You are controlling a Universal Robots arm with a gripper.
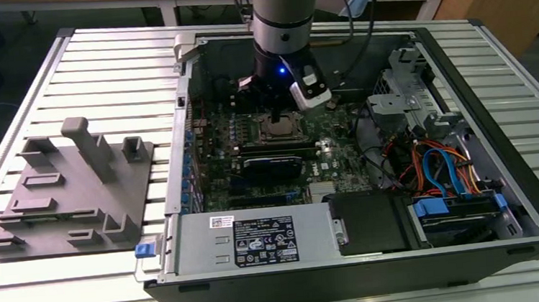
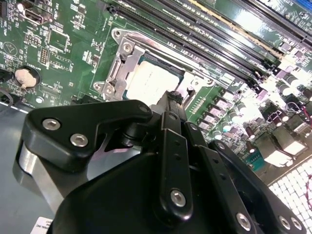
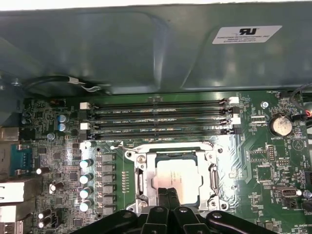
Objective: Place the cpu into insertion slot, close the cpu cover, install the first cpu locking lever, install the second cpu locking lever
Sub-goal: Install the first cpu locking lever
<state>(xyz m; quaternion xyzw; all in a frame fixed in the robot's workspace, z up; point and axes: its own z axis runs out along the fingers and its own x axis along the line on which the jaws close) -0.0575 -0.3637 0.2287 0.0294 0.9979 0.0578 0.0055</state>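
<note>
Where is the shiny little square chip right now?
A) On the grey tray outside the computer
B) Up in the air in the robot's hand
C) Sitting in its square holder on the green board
C: in the first wrist view the cpu lies flat inside the insertion slot on the green motherboard, with the hand right at its edge.

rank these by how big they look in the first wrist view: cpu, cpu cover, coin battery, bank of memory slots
1. bank of memory slots
2. cpu cover
3. cpu, partly hidden behind the gripper
4. coin battery, clearly smallest
</note>
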